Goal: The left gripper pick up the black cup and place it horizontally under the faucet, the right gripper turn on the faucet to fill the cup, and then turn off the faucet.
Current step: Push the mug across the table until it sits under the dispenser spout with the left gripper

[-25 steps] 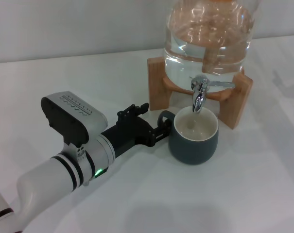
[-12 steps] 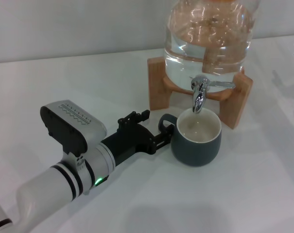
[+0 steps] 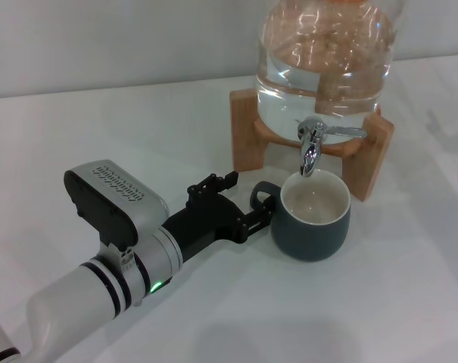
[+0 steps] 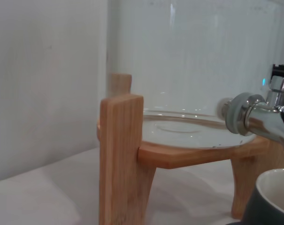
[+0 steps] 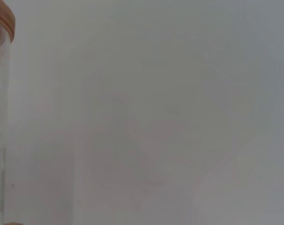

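While upright under the faucet [image 3: 312,144], mouth up | black cup [image 3: 312,223] handle toward left gripper [image 3: 260,215] | fingers open at handle

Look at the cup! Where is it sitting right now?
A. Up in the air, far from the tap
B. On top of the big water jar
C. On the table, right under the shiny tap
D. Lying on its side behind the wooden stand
C: in the head view the black cup stands upright on the white table, its open mouth right below the nozzle of the faucet, with the left gripper at its handle.
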### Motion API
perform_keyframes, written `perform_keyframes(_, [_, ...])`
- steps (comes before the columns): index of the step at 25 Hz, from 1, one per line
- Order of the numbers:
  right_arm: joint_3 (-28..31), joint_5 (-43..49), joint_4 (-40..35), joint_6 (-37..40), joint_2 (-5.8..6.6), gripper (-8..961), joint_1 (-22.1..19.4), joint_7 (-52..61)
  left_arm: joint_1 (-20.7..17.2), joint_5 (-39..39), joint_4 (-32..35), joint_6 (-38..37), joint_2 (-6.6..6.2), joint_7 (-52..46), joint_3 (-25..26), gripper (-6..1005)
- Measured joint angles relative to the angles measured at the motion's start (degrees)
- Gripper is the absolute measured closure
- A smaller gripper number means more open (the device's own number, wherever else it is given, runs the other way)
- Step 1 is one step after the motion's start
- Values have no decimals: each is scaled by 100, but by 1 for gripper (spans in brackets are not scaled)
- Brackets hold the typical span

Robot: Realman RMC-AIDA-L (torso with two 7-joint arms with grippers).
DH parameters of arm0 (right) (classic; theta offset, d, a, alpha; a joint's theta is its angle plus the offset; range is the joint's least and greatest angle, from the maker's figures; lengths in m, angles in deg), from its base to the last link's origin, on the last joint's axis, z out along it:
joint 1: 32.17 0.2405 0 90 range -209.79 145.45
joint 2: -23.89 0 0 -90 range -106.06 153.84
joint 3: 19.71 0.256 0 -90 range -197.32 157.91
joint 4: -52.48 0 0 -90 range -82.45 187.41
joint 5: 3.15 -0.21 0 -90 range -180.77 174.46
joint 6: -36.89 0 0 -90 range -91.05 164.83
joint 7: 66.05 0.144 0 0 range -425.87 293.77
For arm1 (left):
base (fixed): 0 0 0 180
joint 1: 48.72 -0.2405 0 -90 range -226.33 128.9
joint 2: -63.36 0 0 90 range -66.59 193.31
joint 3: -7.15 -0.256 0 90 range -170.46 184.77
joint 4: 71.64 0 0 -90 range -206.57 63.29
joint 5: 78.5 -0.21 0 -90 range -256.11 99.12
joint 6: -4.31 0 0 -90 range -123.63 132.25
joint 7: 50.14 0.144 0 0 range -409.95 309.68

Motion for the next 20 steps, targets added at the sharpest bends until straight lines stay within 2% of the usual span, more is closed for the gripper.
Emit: perform_keyframes(20, [-4,1,0,32,0,117,3,-5,-129,-12,120,6,-20,-7,-38,234])
